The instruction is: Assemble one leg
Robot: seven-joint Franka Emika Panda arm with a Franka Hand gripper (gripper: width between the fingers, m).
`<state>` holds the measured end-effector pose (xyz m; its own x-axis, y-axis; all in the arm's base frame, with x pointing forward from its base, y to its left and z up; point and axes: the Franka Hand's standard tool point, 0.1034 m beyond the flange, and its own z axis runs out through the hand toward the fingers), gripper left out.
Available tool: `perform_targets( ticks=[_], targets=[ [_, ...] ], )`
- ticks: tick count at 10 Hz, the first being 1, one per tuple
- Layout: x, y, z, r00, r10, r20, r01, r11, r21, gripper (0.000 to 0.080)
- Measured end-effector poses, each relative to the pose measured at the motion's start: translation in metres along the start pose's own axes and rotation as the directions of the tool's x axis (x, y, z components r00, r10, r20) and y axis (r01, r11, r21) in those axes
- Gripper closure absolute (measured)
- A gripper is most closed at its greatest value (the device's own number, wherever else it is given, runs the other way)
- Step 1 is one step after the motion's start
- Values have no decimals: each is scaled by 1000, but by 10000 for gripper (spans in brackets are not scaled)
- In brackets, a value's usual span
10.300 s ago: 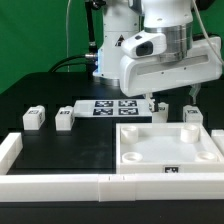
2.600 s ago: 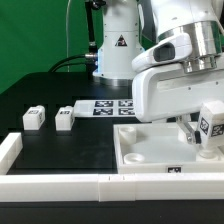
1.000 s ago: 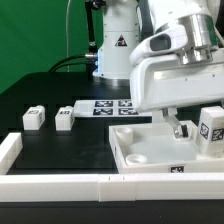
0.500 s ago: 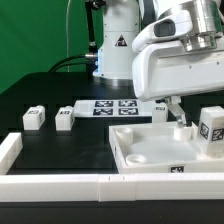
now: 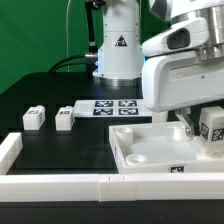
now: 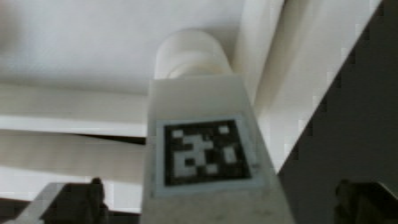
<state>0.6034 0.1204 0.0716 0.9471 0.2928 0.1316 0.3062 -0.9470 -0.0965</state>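
**Claw straddles the upright leg at the panel's corner**

From where I stand, the claw is open. In the wrist view its two dark fingers sit apart on either side of the small chunky white block of a leg with a black-and-white square tag, and a gap shows on each side, so nothing is clamped.

In the exterior view, the leg stands upright at the corner of the large white square panel with a raised rim, on the exterior view's right. The arm's bulk hides where the leg meets the panel, so I cannot tell how deep it is seated.

To my eye the step in hand is seating this leg in the panel. Doing it well means:
- closing squarely on the leg's flat sides;
- centring the claw first, so neither finger touches early and tips the leg;
- turning or pressing straight down its axis, so the panel does not skid over the black surface.

Farther out, two more small white tagged blocks lie untouched on the exterior view's left. The marker board is behind them and a long white rail runs along the front.
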Motion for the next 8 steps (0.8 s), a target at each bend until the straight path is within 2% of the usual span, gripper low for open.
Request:
perform_targets(
  ticks=[1, 2, 6, 7, 8],
  targets=[
    [-1, -3, -1, 996, -1, 91, -1, 1000, 23, 150],
    [2, -1, 0, 992, -5, 124, 0, 999, 34, 150],
    [2, 8, 3, 993, -32, 113, 28, 999, 35, 150],
    [2, 7, 3, 993, -33, 113, 29, 999, 35, 260],
    [2, 7, 3, 993, -33, 113, 29, 999, 35, 420]
  ],
)
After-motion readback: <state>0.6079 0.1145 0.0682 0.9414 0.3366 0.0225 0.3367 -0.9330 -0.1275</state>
